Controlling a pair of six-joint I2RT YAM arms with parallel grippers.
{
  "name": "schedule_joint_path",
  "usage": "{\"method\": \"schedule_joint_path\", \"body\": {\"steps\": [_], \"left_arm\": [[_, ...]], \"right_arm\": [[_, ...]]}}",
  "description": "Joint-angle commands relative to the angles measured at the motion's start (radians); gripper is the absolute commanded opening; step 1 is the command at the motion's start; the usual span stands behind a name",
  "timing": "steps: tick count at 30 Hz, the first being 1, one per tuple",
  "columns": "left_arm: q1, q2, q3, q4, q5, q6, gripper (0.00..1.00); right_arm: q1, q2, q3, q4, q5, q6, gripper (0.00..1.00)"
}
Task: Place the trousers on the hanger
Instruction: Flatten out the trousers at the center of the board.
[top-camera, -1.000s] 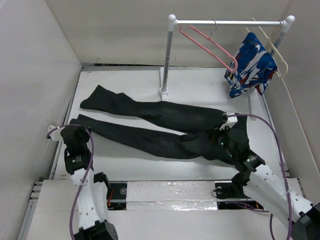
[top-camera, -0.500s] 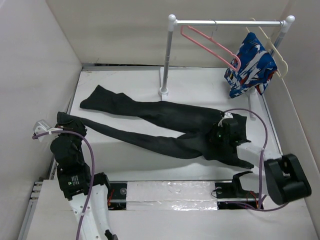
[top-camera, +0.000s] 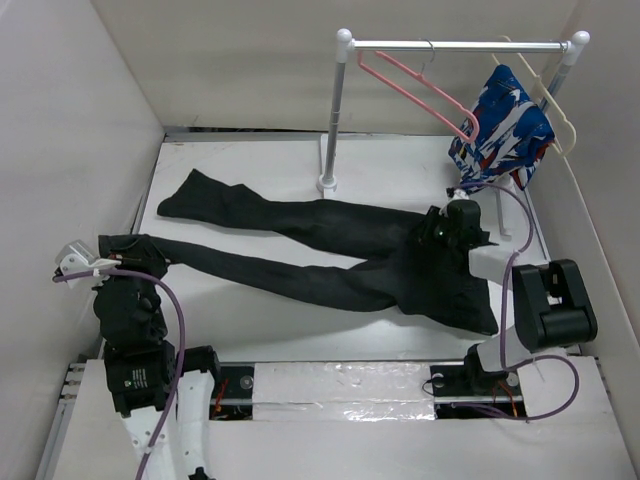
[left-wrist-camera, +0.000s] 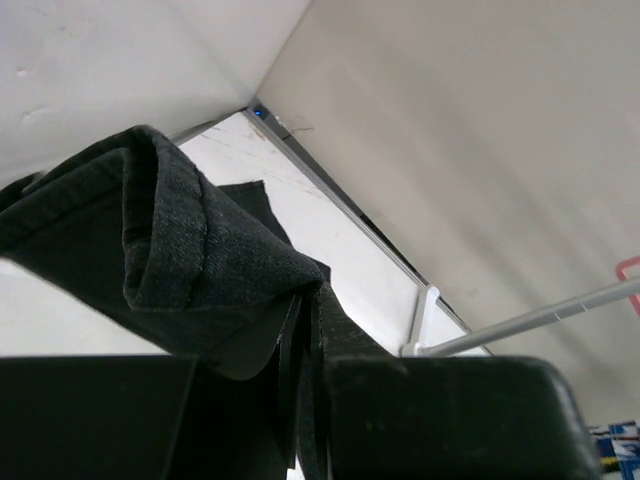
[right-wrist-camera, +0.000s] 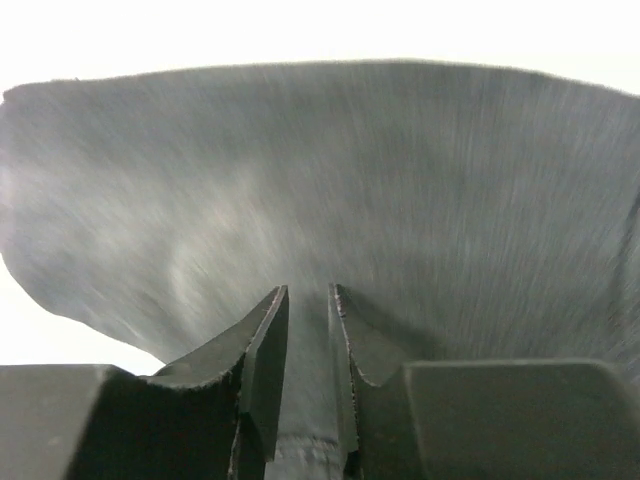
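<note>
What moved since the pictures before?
The left end effector pulled one leg hem of the long black fabric trousers up and leftward, gripping it shut. The right end effector slid away from the robot across the waist, which now lies flatter; whether it let go is unclear. The thin pink wire hanger and patterned garment stayed on the rail.

Bright, even light, soft shadows; beyond the right gripper (right-wrist-camera: 308, 295) the trousers (right-wrist-camera: 400, 180) streak with motion blur, the background past them glaring white.
</note>
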Motion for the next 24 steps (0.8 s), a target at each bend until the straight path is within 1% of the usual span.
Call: {"method": "schedule_joint_path", "body": {"steps": [1, 2, 3, 4, 5, 6, 7, 8, 9, 10, 11, 12, 14, 15, 16, 17, 18, 19, 20, 21, 22, 23, 24], "left_arm": [[-0.022, 0.016, 0.069, 0.056, 0.037, 0.05, 0.0], [-0.022, 0.017, 0.068, 0.067, 0.068, 0.045, 0.0], [-0.022, 0.016, 0.053, 0.079, 0.097, 0.039, 0.0], [-0.022, 0.016, 0.042, 0.09, 0.141, 0.027, 0.0], [-0.022, 0.017, 0.031, 0.111, 0.151, 0.022, 0.0], [-0.022, 0.022, 0.011, 0.12, 0.159, 0.019, 0.0], [-0.022, 0.034, 0.007, 0.125, 0.163, 0.018, 0.0], [-0.022, 0.039, 0.005, 0.13, 0.163, 0.019, 0.0], [-0.033, 0.043, 0.003, 0.131, 0.163, 0.019, 0.0], [-0.042, 0.043, 0.0, 0.133, 0.166, 0.018, 0.0], [-0.042, 0.04, -0.001, 0.14, 0.169, 0.016, 0.0], [-0.053, 0.039, -0.006, 0.142, 0.171, 0.016, 0.0], [-0.074, 0.036, -0.009, 0.145, 0.169, 0.016, 0.0], [-0.084, 0.034, -0.01, 0.145, 0.168, 0.018, 0.0], [-0.099, 0.03, -0.01, 0.145, 0.166, 0.021, 0.0], [-0.108, 0.027, -0.009, 0.139, 0.165, 0.021, 0.0], [-0.108, 0.022, -0.01, 0.139, 0.163, 0.022, 0.0], [-0.12, 0.011, -0.013, 0.139, 0.163, 0.024, 0.0], [-0.133, 0.007, -0.015, 0.136, 0.163, 0.027, 0.0], [-0.133, 0.004, -0.017, 0.133, 0.159, 0.03, 0.0], [-0.142, -0.004, -0.027, 0.131, 0.148, 0.033, 0.0], [-0.142, -0.006, -0.032, 0.13, 0.145, 0.035, 0.0], [-0.142, -0.009, -0.038, 0.13, 0.145, 0.036, 0.0]], "right_arm": [[-0.042, -0.092, 0.05, -0.019, -0.021, -0.059, 0.3], [-0.042, -0.193, 0.0, -0.029, -0.017, -0.061, 0.31], [-0.053, -0.25, -0.028, -0.048, -0.002, -0.055, 0.38], [-0.053, -0.311, -0.058, -0.068, 0.018, -0.049, 0.42], [-0.053, -0.377, -0.112, -0.135, 0.047, -0.044, 0.46], [-0.053, -0.512, -0.132, -0.185, 0.121, -0.037, 0.51], [-0.053, -0.58, -0.149, -0.238, 0.163, -0.033, 0.51], [-0.053, -0.644, -0.167, -0.343, 0.205, -0.032, 0.51], [-0.062, -0.706, -0.196, -0.385, 0.31, -0.026, 0.56], [-0.076, -0.811, -0.204, -0.466, 0.355, -0.024, 0.62], [-0.123, -0.844, -0.21, -0.486, 0.387, -0.027, 0.68], [-0.158, -0.861, -0.21, -0.5, 0.388, -0.045, 0.72], [-0.232, -0.817, -0.201, -0.488, 0.327, -0.064, 0.72], [-0.298, -0.776, -0.197, -0.477, 0.278, -0.07, 0.73], [-0.327, -0.731, -0.183, -0.461, 0.257, -0.079, 0.73], [-0.358, -0.632, -0.175, -0.421, 0.239, -0.087, 0.74], [-0.422, -0.582, -0.165, -0.41, 0.205, -0.113, 0.74], [-0.45, -0.535, -0.151, -0.392, 0.166, -0.128, 0.75], [-0.473, -0.449, -0.129, -0.353, 0.127, -0.139, 0.75], [-0.491, -0.409, -0.117, -0.341, 0.046, -0.148, 0.75], [-0.502, -0.377, -0.112, -0.323, 0.012, -0.139, 0.74], [-0.502, -0.348, -0.108, -0.281, -0.013, -0.13, 0.73], [-0.502, -0.296, -0.103, -0.248, -0.042, -0.118, 0.68]]}}
